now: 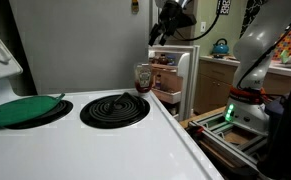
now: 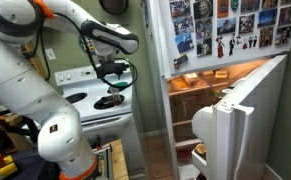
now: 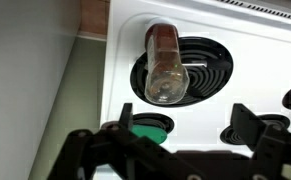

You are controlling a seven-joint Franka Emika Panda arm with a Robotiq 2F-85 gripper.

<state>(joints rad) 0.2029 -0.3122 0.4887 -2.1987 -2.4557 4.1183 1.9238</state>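
An exterior view sits low and close at the white enamel stove top [image 1: 105, 148]. An exterior view stands back behind the white robot arm [image 2: 30, 80]. The wrist view looks down; all share the stove top.

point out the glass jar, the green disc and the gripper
glass jar [image 1: 143, 77], exterior view, middle of its body
green disc [image 1: 20, 110], exterior view, centre of its flat top
gripper [image 3: 180, 140], wrist view, midway between its open fingertips
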